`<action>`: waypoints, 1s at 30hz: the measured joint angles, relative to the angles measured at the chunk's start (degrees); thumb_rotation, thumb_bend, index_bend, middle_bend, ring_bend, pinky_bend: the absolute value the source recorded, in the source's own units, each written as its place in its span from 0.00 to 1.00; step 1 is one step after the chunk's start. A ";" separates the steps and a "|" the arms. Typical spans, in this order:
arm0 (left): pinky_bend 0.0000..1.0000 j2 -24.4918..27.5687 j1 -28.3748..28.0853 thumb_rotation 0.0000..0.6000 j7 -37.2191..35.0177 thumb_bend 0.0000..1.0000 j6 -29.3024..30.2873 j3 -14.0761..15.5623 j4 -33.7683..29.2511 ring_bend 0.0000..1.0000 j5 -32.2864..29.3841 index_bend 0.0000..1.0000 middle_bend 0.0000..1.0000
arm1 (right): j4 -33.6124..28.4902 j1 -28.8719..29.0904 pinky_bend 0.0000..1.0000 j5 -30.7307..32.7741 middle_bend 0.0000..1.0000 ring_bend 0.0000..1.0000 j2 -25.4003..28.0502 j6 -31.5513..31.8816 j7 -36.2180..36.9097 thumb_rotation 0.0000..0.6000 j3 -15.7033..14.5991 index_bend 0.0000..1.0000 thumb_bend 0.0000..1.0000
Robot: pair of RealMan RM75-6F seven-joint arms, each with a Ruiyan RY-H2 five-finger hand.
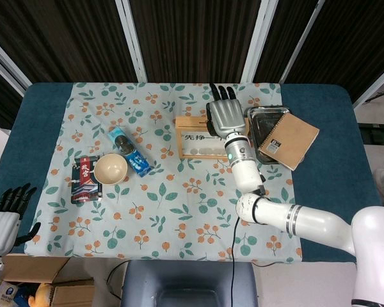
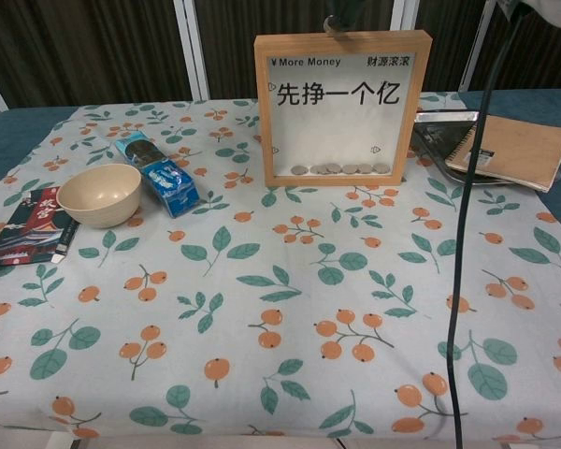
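The right hand (image 1: 228,118) hovers flat over the top of the wooden coin frame (image 1: 200,144), holding a coin in its fingers. The frame stands upright at the far middle of the bench (image 1: 333,192), left of a notebook (image 1: 288,140). The left hand (image 1: 5,220) hangs open off the near left edge.

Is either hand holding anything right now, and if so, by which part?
A coin is held. The right hand holds it over the top of the wooden frame, pinched in its fingers; the left hand is open off the table's edge.
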 measured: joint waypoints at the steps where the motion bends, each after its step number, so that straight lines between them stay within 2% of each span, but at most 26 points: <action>1: 0.00 -0.02 0.00 1.00 0.00 0.32 0.01 0.00 0.04 0.00 0.02 0.00 0.00 | 0.09 0.11 0.00 0.07 0.12 0.00 -0.04 0.04 0.15 1.00 -0.16 0.76 0.62; 16: 0.00 -0.03 0.01 1.00 -0.16 0.32 -0.26 0.00 0.29 0.00 -0.21 0.00 0.00 | 1.90 1.64 0.00 1.00 0.13 0.00 -0.46 -0.25 1.91 1.00 -2.33 0.74 0.62; 18: 0.00 0.02 0.03 1.00 -0.15 0.32 -0.21 -0.03 0.25 0.00 -0.24 0.00 0.00 | 2.02 1.75 0.00 1.01 0.13 0.00 -0.47 -0.31 2.19 1.00 -2.51 0.66 0.62; 20: 0.00 0.06 0.07 1.00 -0.17 0.32 -0.18 -0.05 0.23 0.00 -0.28 0.00 0.00 | 2.05 1.73 0.00 0.85 0.13 0.00 -0.41 -0.34 2.68 1.00 -2.63 0.42 0.61; 21: 0.00 0.06 0.06 1.00 -0.19 0.32 -0.19 -0.06 0.23 0.00 -0.29 0.00 0.00 | 2.01 1.68 0.00 0.73 0.13 0.00 -0.34 -0.39 2.94 1.00 -2.68 0.22 0.58; 22: 0.00 0.06 0.05 1.00 -0.18 0.32 -0.21 -0.05 0.23 0.00 -0.28 0.00 0.00 | 1.94 1.60 0.00 0.50 0.13 0.00 -0.24 -0.42 3.27 1.00 -2.70 0.07 0.54; 23: 0.00 0.06 0.04 1.00 -0.17 0.32 -0.22 -0.04 0.21 0.00 -0.25 0.00 0.00 | 1.84 1.41 0.00 -0.05 0.12 0.00 -0.11 -0.40 3.88 1.00 -2.71 0.02 0.52; 27: 0.00 0.11 -0.09 1.00 0.08 0.32 -0.29 0.00 -0.01 0.00 -0.05 0.00 0.00 | 0.62 -0.05 0.00 -3.28 0.04 0.00 1.09 -0.15 7.12 1.00 -2.75 0.00 0.45; 30: 0.00 0.17 -0.17 1.00 0.26 0.32 -0.07 -0.08 -0.36 0.00 0.14 0.00 0.00 | -2.38 -2.23 0.00 -6.76 0.01 0.00 3.50 0.88 10.22 1.00 -2.89 0.00 0.44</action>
